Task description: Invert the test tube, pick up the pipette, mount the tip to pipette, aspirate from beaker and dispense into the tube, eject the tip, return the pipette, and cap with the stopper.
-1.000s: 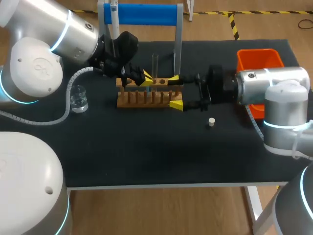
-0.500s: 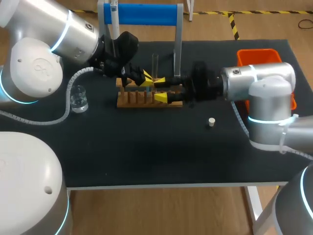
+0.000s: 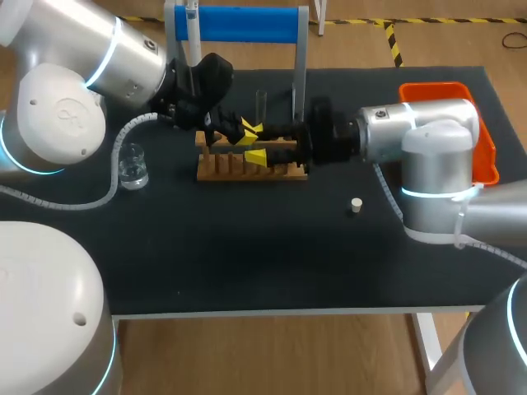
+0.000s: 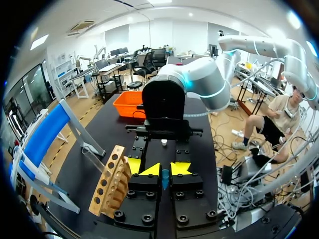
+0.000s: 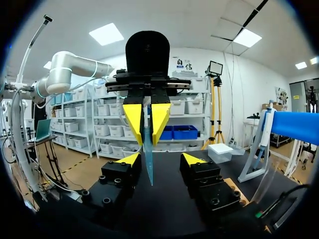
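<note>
Over the wooden rack (image 3: 272, 170), my left gripper (image 3: 245, 132) is shut on a thin bluish see-through piece that tapers to a point, seemingly the pipette tip (image 5: 148, 159). My right gripper (image 3: 256, 144) faces it from the right. In the right wrist view, the right gripper (image 5: 162, 160) is open, its fingers either side of the tip without touching it, and the left gripper (image 5: 146, 119) hangs opposite. A clear test tube (image 3: 261, 105) stands upright in the rack. The pipette (image 3: 191, 16) hangs on the blue stand (image 3: 247, 25). The beaker (image 3: 132, 164) is at the left, the white stopper (image 3: 356, 205) at the right.
An orange bin (image 3: 436, 99) sits at the table's far right, behind my right arm. The blue stand's legs rise just behind the rack. Open black tabletop lies in front of the rack, towards the near edge.
My right gripper has travelled left along the rack to the left gripper and narrowed its fingers around the tip. The left arm has kept still.
</note>
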`<state>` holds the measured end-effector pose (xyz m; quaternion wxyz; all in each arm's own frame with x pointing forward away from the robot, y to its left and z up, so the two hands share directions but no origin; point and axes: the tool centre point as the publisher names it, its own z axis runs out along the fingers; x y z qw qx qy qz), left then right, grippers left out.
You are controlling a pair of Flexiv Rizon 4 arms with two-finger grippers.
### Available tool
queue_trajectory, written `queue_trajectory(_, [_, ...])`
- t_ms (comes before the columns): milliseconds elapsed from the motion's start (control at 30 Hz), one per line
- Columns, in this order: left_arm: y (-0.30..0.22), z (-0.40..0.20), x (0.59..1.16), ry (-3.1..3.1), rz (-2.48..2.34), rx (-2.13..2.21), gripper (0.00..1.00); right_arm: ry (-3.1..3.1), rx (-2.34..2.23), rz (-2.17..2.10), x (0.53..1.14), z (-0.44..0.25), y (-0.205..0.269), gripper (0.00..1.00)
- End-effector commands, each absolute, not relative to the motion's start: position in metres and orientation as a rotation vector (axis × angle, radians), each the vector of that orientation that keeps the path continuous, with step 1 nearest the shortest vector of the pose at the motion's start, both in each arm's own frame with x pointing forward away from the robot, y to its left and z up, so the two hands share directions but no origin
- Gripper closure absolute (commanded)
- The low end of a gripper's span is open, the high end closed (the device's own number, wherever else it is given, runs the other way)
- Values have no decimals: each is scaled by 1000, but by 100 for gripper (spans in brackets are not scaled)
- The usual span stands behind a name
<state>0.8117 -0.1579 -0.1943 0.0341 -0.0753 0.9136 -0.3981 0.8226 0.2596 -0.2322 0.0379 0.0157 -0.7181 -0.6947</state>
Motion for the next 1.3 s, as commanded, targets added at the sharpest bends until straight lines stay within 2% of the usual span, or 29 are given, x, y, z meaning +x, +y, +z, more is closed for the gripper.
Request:
queue_trajectory(33, [-158, -193, 812, 2815, -1220, -231, 100, -2190, 64, -2134, 825, -233, 265, 51])
queue_trajectory(500, [-158, -193, 812, 2815, -1220, -231, 100, -2158, 90, -2134, 820, -231, 272, 57])
queue_trajectory(600, [-158, -193, 812, 2815, -1220, -231, 100, -2156, 93, -2135, 819, -231, 272, 62])
queue_trajectory(767, [-158, -193, 812, 2815, -1220, -231, 100, -2150, 96, -2141, 817, -230, 271, 77])
queue_trajectory(900, [-158, -193, 812, 2815, -1220, -231, 100, -2146, 97, -2143, 816, -229, 270, 100])
queue_trajectory(1067, [-158, -193, 812, 2815, -1220, -231, 100, -2141, 102, -2147, 815, -228, 269, 100])
queue_trajectory(1100, [-158, -193, 812, 2815, -1220, -231, 83, -2139, 103, -2147, 815, -228, 268, 100])
queue_trajectory(1133, [-158, -193, 812, 2815, -1220, -231, 0, -2138, 104, -2147, 815, -228, 268, 100])
queue_trajectory(1300, [-158, -193, 812, 2815, -1220, -231, 0, -2132, 108, -2149, 811, -228, 259, 100])
